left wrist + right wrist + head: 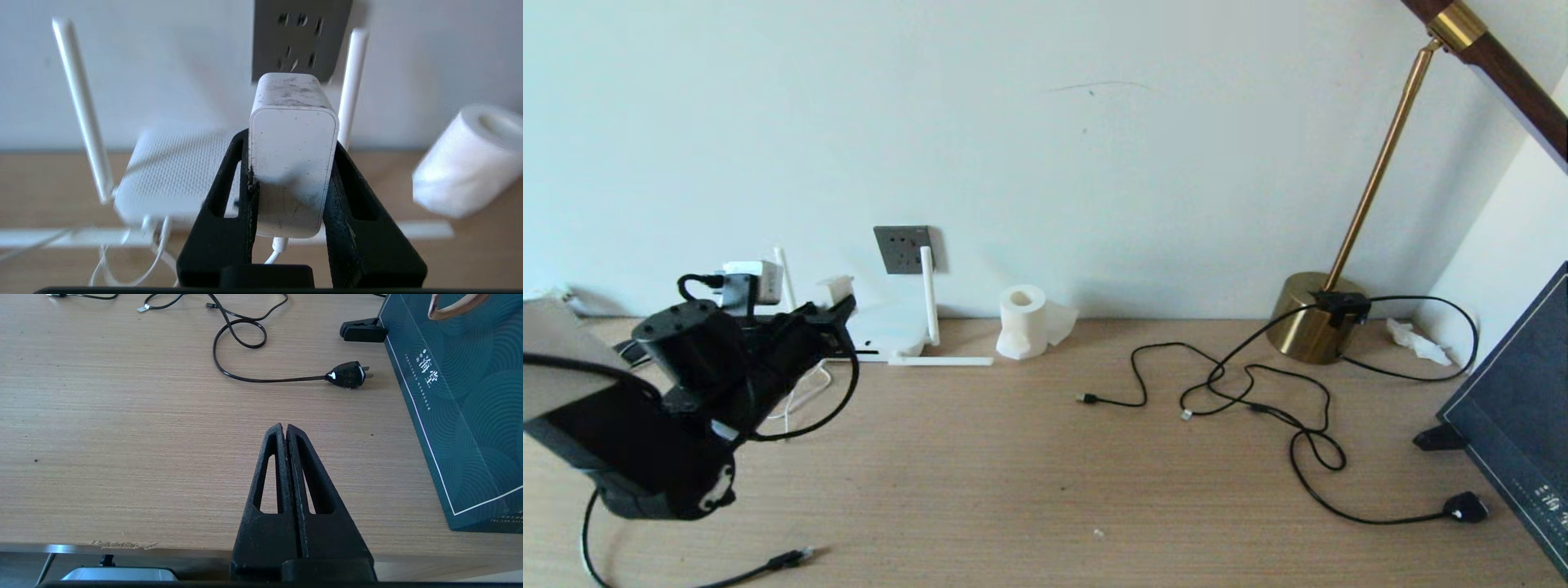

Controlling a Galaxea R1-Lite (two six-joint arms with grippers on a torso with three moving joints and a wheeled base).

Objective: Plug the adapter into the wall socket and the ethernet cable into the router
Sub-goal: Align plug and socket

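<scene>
Between the two black fingers of the left end effector [292, 179] the adapter [292, 163] is sitting pinched by its flat sides, its back face toward the wrist camera and its thin white cord [278, 249] trailing out below. It looks like a light, rigid plastic block with smooth, scuffed faces, so I judge it could be slipping or twisting under a push unless the pads keep gripping those broad sides squarely. The wall socket [302, 36] is standing just beyond and above it, apart from it as yet. Room is looking tight: the router [171, 175] is lying below the plate, one upright antenna [351, 81] is rising right beside the socket and another [79, 106] is standing further off, while a tissue roll [1023, 320] is resting near on the desk [1045, 490]. The ethernet cable [788, 560] is lying loose at the near desk edge. The right end effector [284, 430] is hanging parked over bare desk, fingers pressed together, holding nothing
</scene>
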